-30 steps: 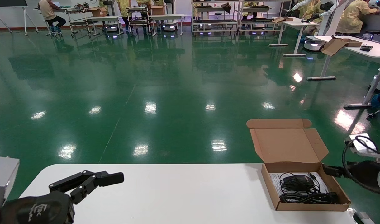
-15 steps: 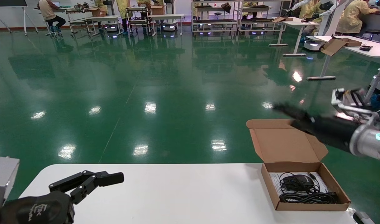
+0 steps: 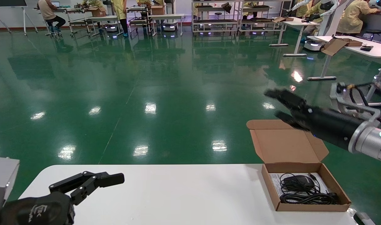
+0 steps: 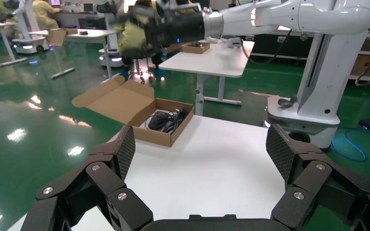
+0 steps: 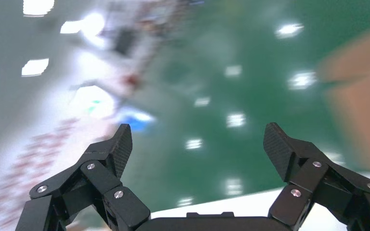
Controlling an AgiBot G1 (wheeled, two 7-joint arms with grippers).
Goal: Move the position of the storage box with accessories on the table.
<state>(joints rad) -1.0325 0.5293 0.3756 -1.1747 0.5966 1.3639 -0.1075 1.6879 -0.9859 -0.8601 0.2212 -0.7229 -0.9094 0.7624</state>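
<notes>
The brown cardboard storage box (image 3: 312, 207) sits at the table's (image 3: 178, 193) near right end, with its lid (image 3: 287, 145) standing open at the far side. Inside lie a black power adapter, a black cable coil (image 3: 309, 198) and a white sheet (image 3: 274, 180). My right gripper (image 3: 273, 103) is open and empty, raised above the lid's top edge, not touching it. Its wrist view (image 5: 197, 144) shows green floor and a brown blur of the lid (image 5: 361, 96). My left gripper (image 3: 87, 182) is open and parked over the near left corner (image 4: 202, 149), far from the box (image 4: 159, 137).
A grey part of my left arm shows at the left edge. A small white object (image 3: 363, 218) lies off the near right corner. Other white desks (image 3: 365, 47) and people are far behind. Green floor lies beyond the table's far edge.
My right arm rose from low beside the box's right side and swung left, so its gripper now hangs above the open lid. The box and left arm have not moved.
</notes>
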